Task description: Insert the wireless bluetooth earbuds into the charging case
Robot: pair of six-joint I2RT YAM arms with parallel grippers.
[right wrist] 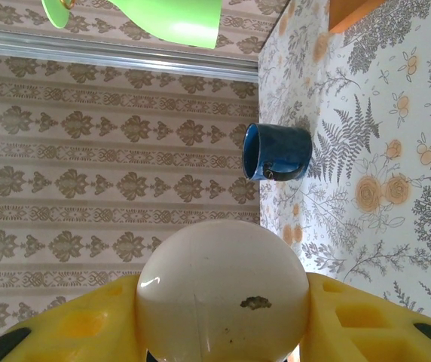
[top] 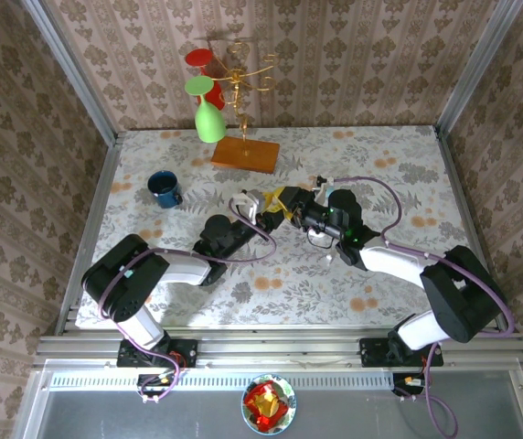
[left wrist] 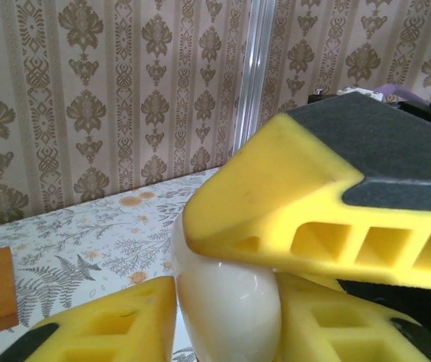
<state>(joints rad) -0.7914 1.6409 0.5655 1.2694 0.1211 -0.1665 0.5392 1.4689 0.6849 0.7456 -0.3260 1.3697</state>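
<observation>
Right wrist: smooth white egg-like charging case (right wrist: 223, 290)

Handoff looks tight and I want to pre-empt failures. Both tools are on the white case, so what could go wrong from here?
1. The right tool and left tool both pinch the charging case, with fingers overlapping. Opposing pulls could twist it loose.
2. The case is smooth and rounded, so it might squirt out and drop onto the table.

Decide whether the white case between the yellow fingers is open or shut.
Looks shut: in the right wrist view the white charging case is one smooth rounded shell with a thin seam, no lid lifted.
</observation>
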